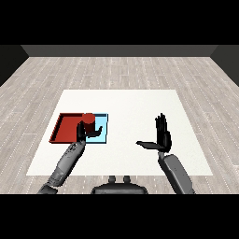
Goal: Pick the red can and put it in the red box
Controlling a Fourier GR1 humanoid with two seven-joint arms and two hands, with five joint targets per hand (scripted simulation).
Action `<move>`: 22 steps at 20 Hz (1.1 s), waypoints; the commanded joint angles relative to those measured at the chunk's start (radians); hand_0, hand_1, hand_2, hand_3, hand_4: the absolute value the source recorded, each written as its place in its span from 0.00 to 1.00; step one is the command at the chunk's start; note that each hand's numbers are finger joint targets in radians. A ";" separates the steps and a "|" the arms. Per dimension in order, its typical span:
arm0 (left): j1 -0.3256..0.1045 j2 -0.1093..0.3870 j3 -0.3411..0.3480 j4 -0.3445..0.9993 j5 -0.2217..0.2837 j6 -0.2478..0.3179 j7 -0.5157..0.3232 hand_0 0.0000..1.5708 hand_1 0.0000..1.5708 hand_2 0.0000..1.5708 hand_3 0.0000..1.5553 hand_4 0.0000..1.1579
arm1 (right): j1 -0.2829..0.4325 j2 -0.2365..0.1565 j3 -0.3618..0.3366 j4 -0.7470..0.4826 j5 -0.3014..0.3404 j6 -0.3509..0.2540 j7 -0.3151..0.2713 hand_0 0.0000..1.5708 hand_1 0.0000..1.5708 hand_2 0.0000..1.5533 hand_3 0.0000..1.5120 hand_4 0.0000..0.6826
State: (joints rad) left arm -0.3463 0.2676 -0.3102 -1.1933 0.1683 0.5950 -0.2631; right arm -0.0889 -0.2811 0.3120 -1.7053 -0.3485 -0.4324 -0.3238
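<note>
Left hand (85, 133): fingers curled round the red can (87, 122), grasping it upright above the boundary between the red tray (65, 127) and the light blue tray (103, 129). Lower part of can hidden by fingers; contact with either tray not discernible. Right hand (162, 135): released, fingers straight, thumb spread, above the white surface (130, 107), well apart from both trays.

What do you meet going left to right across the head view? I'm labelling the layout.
red tray → red can, held by the left hand → light blue tray → right hand
</note>
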 commanded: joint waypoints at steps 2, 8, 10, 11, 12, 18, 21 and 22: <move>-0.031 0.136 0.114 0.126 0.001 -0.048 0.013 1.00 1.00 0.99 0.94 0.96 | 0.154 -0.038 -0.038 -0.029 -0.002 0.026 -0.059 0.00 0.00 0.00 0.00 0.00; -0.099 0.216 0.186 0.274 -0.011 -0.100 0.083 1.00 1.00 1.00 0.96 0.96 | 0.117 -0.076 -0.102 0.030 0.017 0.035 0.004 0.00 0.00 0.00 0.00 0.00; -0.148 0.194 0.214 0.443 -0.013 -0.130 0.030 1.00 1.00 0.99 0.95 0.94 | 0.038 -0.044 -0.119 0.115 0.021 0.035 -0.009 0.00 0.00 0.00 0.00 0.00; -0.210 0.218 0.219 0.517 -0.030 -0.134 0.050 1.00 1.00 0.99 0.95 0.95 | 0.072 -0.042 -0.117 0.118 0.012 0.039 -0.011 0.00 0.00 0.00 0.00 0.00; -0.226 0.207 0.220 0.579 -0.042 -0.144 0.032 1.00 1.00 0.99 0.94 0.94 | 0.058 -0.066 -0.131 0.081 0.020 0.029 0.023 0.00 0.00 0.00 0.00 0.00; -0.344 0.154 0.259 0.906 -0.080 -0.117 -0.045 1.00 1.00 0.99 0.96 0.90 | -0.017 -0.012 -0.132 0.234 0.027 0.058 -0.018 0.00 0.00 0.00 0.00 0.00; -0.378 0.092 0.227 0.994 -0.117 -0.041 0.061 0.87 0.87 0.79 0.83 0.82 | -0.005 0.032 -0.120 0.271 0.023 0.061 -0.063 0.00 0.00 0.00 0.00 0.00; -0.417 0.142 0.217 1.033 -0.130 -0.091 0.131 0.47 0.47 0.47 0.47 0.70 | -0.028 0.013 -0.148 0.281 0.013 0.070 -0.059 0.00 0.00 0.00 0.00 0.00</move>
State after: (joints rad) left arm -0.6953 0.4078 -0.0794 -0.2991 0.0731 0.5043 -0.2282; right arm -0.1015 -0.2853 0.1774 -1.4707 -0.3300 -0.3765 -0.3508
